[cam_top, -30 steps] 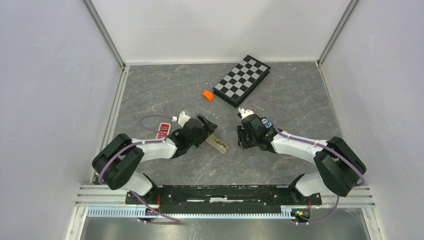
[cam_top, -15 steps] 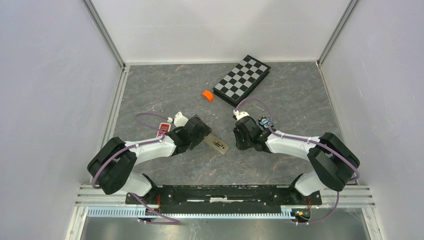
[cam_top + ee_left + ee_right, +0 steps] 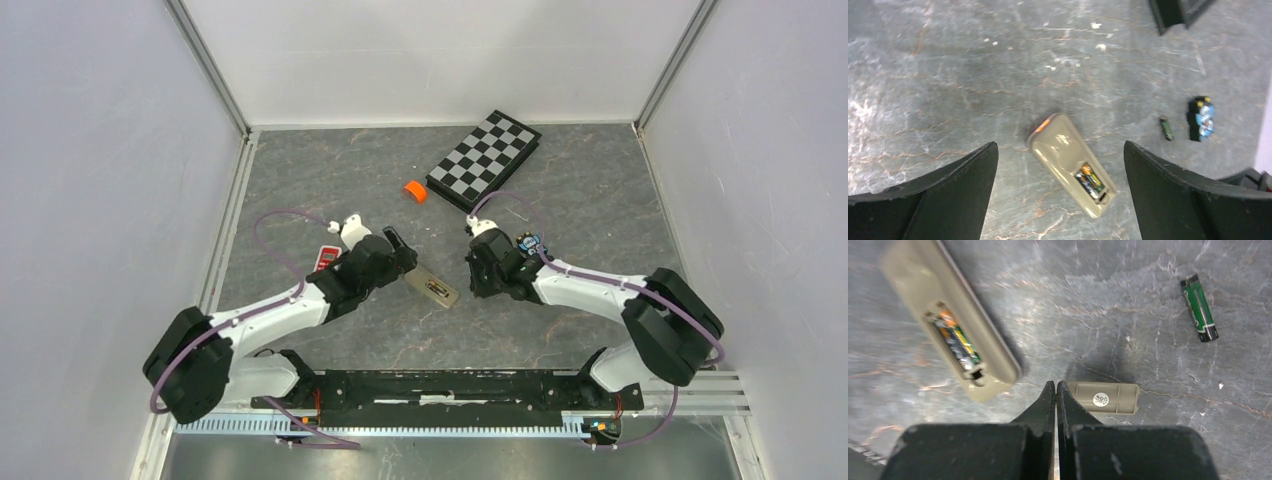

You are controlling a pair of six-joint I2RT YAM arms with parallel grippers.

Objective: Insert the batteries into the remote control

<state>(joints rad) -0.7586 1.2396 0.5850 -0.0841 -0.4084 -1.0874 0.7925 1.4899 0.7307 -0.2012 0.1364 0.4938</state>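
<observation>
The beige remote control (image 3: pixel 1063 150) lies back-up on the grey floor, its compartment uncovered with batteries (image 3: pixel 1090 181) seated inside. My left gripper (image 3: pixel 1059 145) hovers above it, open wide, its fingers apart from the remote on both sides. One loose green battery (image 3: pixel 1199 307) lies to the right. In the right wrist view, the remote (image 3: pixel 923 290) sits at upper left and the beige battery cover (image 3: pixel 1103 397) lies flat on the floor. My right gripper (image 3: pixel 1055 385) is shut and empty, its tips right beside the cover's left end.
A folded chessboard (image 3: pixel 484 160) and an orange roll (image 3: pixel 415 190) lie at the back. A blue-and-black square gadget (image 3: pixel 1201 119) sits near the loose battery. A red item (image 3: pixel 325 258) lies by the left arm. Walls close in on three sides.
My right gripper's jaws have closed fully, with nothing in them. The left arm has drawn back and lifted off the remote, uncovering more of it.
</observation>
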